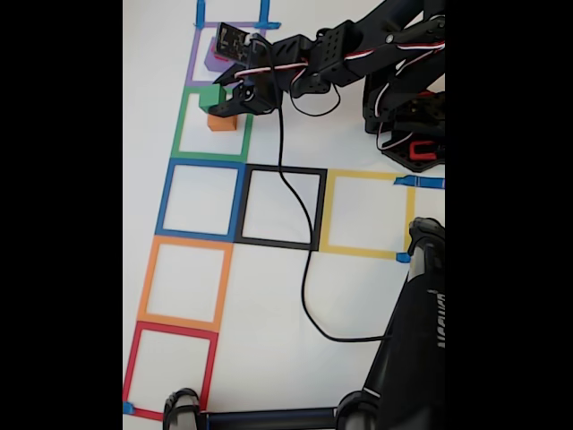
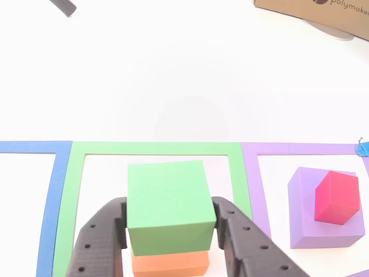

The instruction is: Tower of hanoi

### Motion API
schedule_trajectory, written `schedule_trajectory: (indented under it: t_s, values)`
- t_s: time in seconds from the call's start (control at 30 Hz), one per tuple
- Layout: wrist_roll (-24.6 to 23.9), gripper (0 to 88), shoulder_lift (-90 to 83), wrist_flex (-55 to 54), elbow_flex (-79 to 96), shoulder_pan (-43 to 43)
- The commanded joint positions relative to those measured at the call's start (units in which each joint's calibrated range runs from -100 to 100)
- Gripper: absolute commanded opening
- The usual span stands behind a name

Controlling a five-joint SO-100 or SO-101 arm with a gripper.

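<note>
A green block (image 2: 167, 205) is held above an orange block (image 2: 170, 262) inside the green tape square (image 2: 155, 149). My gripper (image 2: 170, 210) is shut on the green block, one finger against each side. To the right in the other view, a small red block (image 2: 336, 198) rests on the larger purple block (image 2: 308, 222) in the purple tape square (image 2: 300, 149). In the fixed view the gripper (image 1: 215, 100) reaches from the right over the green block (image 1: 209, 95) and orange block (image 1: 222, 123). The purple block (image 1: 215, 57) is partly hidden behind it.
Blue (image 1: 201, 199), black (image 1: 285, 206), yellow (image 1: 367, 213), orange (image 1: 183, 282) and red (image 1: 170, 369) tape squares mark the white table. A black cable (image 1: 304, 269) trails across it. Another black arm or stand (image 1: 412, 340) fills the lower right. A cardboard box (image 2: 323, 11) lies beyond.
</note>
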Motion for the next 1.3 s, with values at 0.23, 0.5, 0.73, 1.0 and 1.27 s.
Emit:
schedule_trajectory:
  t_s: [0.23, 0.5, 0.73, 1.0, 1.27]
  values:
    - [0.4, 8.6, 12.4, -15.3, -0.2, 1.9]
    - [0.4, 8.7, 15.8, -19.4, 0.1, 0.6]
    - [0.4, 8.6, 17.5, -22.3, 2.1, 1.1]
    - [0.4, 8.5, 19.7, -24.1, 2.0, 1.0]
    - [0.4, 8.5, 23.2, -27.6, 1.1, 0.6]
